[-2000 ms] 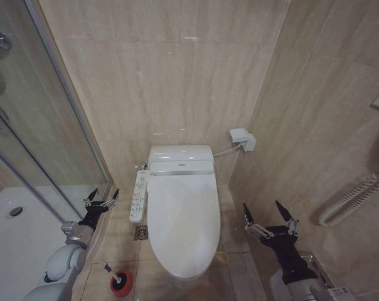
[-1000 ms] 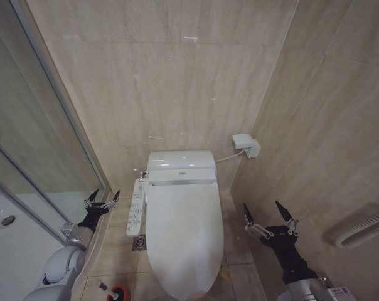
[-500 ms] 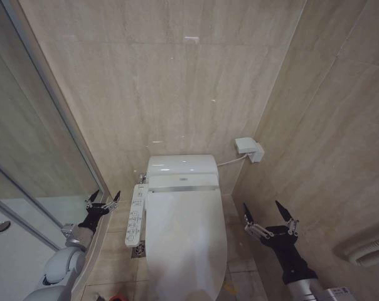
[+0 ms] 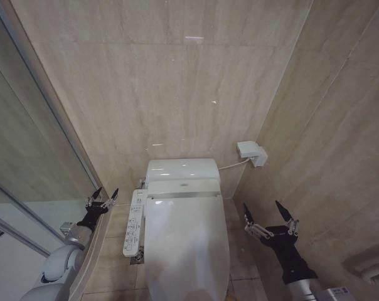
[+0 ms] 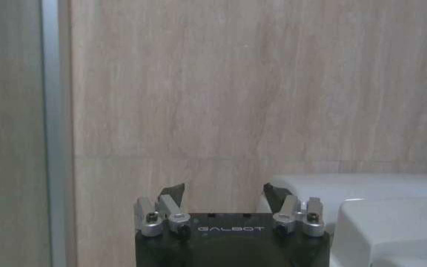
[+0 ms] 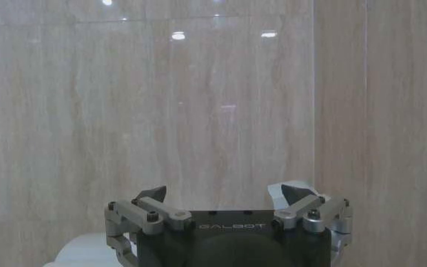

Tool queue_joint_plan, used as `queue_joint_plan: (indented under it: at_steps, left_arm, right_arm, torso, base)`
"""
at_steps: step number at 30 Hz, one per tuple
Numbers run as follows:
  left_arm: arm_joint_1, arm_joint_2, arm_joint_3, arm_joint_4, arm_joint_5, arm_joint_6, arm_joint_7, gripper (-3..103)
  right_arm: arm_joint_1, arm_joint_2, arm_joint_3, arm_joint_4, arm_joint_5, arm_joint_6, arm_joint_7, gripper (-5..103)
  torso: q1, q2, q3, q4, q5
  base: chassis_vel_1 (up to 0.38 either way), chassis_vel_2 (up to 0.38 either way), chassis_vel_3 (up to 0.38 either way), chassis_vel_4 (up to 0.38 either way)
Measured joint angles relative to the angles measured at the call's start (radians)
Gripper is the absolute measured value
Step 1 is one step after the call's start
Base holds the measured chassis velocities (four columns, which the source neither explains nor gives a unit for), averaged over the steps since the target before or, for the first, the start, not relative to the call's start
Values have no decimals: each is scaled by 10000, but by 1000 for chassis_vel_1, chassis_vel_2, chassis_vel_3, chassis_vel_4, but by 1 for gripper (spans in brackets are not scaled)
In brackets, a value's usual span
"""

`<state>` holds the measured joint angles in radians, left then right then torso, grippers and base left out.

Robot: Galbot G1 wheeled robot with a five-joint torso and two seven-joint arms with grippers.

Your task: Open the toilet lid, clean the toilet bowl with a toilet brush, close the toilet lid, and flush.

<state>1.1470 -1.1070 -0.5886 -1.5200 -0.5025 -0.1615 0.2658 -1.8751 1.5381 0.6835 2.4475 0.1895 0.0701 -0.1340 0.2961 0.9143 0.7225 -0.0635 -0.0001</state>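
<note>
The toilet lid point(image 4: 186, 241) lies shut over the toilet bowl, a glossy white oval in the lower middle of the head view. A white button strip point(image 4: 133, 222) runs along its left side. My left gripper point(image 4: 101, 196) hangs open to the left of the strip, holding nothing. To the right of the lid my right gripper point(image 4: 268, 212) is open and empty too. The left wrist view has the left gripper point(image 5: 224, 192) facing the tiled wall, with a white part of the toilet point(image 5: 377, 222) beside it. The right gripper point(image 6: 224, 193) also faces the wall. The toilet brush is out of view.
Beige tiled walls close in behind and on the right. A glass shower partition point(image 4: 32, 125) with a metal frame stands at the left. A white socket box point(image 4: 251, 153) with a cable sits on the wall right of the tank point(image 4: 181, 169).
I have moved forward: the toilet has slid down the picture and the red brush holder has dropped out of the bottom edge. The right gripper keeps its open pose; the left has begun to close.
</note>
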Motion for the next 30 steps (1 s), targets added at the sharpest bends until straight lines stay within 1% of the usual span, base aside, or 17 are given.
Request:
queue_joint_plan:
  at_steps: [4, 5, 6, 8, 11, 12, 18, 19, 20, 26, 27, 30]
  left_arm:
    - [-364, 375, 50, 308, -87, -168, 462, 78]
    - [-364, 375, 50, 308, -87, -168, 462, 78]
    - [-447, 454, 54, 382, -120, -215, 525, 63]
    - [-524, 530, 60, 474, -176, -270, 598, 63]
    - [-650, 688, 74, 710, -258, -438, 888, 63]
    - [-694, 713, 88, 812, -269, -505, 971, 36]
    - [-902, 763, 209, 1305, -287, -669, 1305, 36]
    - [-987, 764, 270, 1485, -294, -732, 1440, 36]
    - [-1071, 757, 341, 1657, -305, -801, 1597, 9]
    - [-1265, 712, 532, 1832, -318, -871, 1926, 9]
    - [-1266, 703, 542, 1832, -318, -880, 1961, 0]
    - [-1263, 666, 557, 1832, -316, -906, 2004, 0]
  right_arm:
    - [0, 0, 0, 0, 0, 0, 0, 100]
    - [0, 0, 0, 0, 0, 0, 0, 100]
    - [0, 0, 0, 0, 0, 0, 0, 100]
    - [0, 0, 0, -1, 0, 0, 0, 100]
    - [0, 0, 0, 0, 0, 0, 0, 100]
    - [0, 0, 0, 0, 0, 0, 0, 100]
    - [0, 0, 0, 0, 0, 0, 0, 100]
    - [0, 0, 0, 0, 0, 0, 0, 100]
    - [0, 0, 0, 0, 0, 0, 0, 100]
    - [0, 0, 0, 0, 0, 0, 0, 100]
    - [0, 0, 0, 0, 0, 0, 0, 100]
    - [0, 0, 0, 0, 0, 0, 0, 100]
  torso:
    - [-3, 1, 0, 0, 0]
    - [-3, 1, 0, 0, 0]
    - [-3, 1, 0, -1, 1]
    - [-3, 1, 0, 0, 1]
    - [-3, 0, 0, 1, 1]
    - [-3, 1, 0, 0, 0]
    - [-3, 1, 0, 0, 0]
    - [-3, 1, 0, 1, 0]
    - [-3, 1, 0, 0, 0]
    - [-3, 1, 0, -1, 0]
    - [-3, 1, 0, -1, 0]
    - [-3, 1, 0, 0, 0]
  base:
    - [0, 0, 0, 0]
    - [0, 0, 0, 0]
    - [0, 0, 0, 0]
    - [0, 0, 0, 0]
    - [0, 0, 0, 0]
    - [0, 0, 0, 0]
    - [0, 0, 0, 0]
    - [0, 0, 0, 0]
    - [0, 0, 0, 0]
    - [0, 0, 0, 0]
    - [0, 0, 0, 0]
    - [0, 0, 0, 0]
